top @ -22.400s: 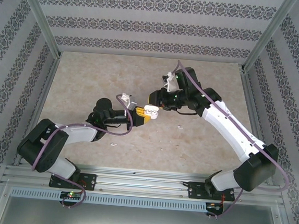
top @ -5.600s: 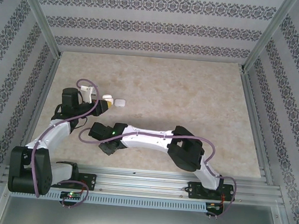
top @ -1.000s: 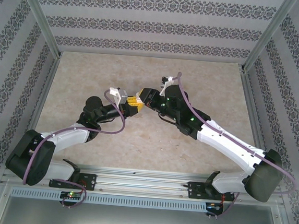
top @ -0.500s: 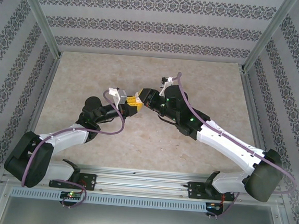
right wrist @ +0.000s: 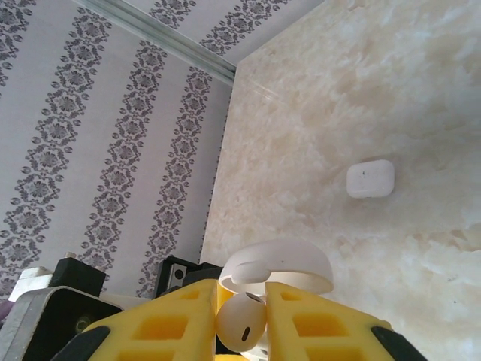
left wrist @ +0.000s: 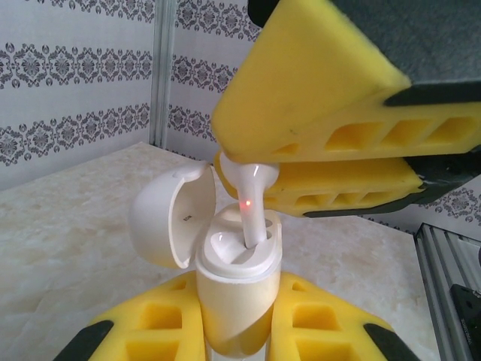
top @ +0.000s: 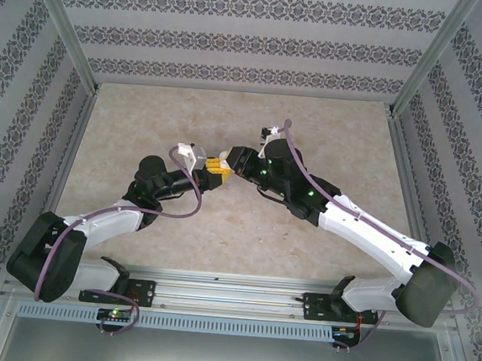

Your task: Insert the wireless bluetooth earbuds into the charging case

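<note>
My left gripper (left wrist: 234, 342) is shut on the white charging case (left wrist: 234, 297) and holds it upright, with its lid (left wrist: 161, 218) swung open to the left. From above, my right gripper (left wrist: 234, 162) is shut on a white earbud (left wrist: 252, 204). The earbud's stem stands in the case's right slot and a red light glows on it. In the right wrist view the earbud's head (right wrist: 242, 320) sits between the yellow fingers (right wrist: 323, 327), just below the open lid (right wrist: 276, 265). In the top view the left gripper (top: 215, 167) and right gripper (top: 230, 164) meet tip to tip over the table's middle.
A closed white rounded-square case (right wrist: 370, 179) lies alone on the marble tabletop (right wrist: 361, 90) beyond the grippers. Patterned walls (top: 253, 46) and metal posts (top: 61, 21) ring the table. The arms' bases sit at the near rail (top: 231, 296).
The two grippers stay pressed together. The right gripper has edged slightly to the left, and the left arm has moved a little upward and sideways.
</note>
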Motion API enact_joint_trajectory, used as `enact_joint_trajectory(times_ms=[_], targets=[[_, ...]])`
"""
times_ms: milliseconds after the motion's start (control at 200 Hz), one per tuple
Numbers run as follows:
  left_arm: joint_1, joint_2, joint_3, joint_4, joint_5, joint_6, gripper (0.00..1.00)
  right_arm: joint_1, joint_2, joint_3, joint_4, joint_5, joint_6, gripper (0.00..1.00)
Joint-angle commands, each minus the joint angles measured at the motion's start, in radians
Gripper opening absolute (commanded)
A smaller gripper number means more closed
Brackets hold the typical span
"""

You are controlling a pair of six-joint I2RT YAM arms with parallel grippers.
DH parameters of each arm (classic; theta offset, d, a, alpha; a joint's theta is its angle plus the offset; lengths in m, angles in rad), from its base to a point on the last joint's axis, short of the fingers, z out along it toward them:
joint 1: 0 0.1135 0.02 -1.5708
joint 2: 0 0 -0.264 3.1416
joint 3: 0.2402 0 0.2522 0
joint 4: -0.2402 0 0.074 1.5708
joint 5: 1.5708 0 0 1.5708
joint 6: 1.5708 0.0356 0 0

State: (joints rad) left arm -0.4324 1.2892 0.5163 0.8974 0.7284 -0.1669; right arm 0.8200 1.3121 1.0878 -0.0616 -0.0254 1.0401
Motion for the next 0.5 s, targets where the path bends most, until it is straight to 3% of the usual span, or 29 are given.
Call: enact_joint_trajectory(times_ms=[0, 495], targets=[[-0.006, -0.034, 0.024, 0.075, 0.011, 0.015, 0.00, -0.010, 0.008, -0.021, -0.114, 0.039, -0.043, 0.23], [-0.006, -0.033, 0.022, 0.025, 0.002, 0.021, 0.00, -0.013, 0.067, 0.119, -0.241, 0.023, -0.124, 0.41]])
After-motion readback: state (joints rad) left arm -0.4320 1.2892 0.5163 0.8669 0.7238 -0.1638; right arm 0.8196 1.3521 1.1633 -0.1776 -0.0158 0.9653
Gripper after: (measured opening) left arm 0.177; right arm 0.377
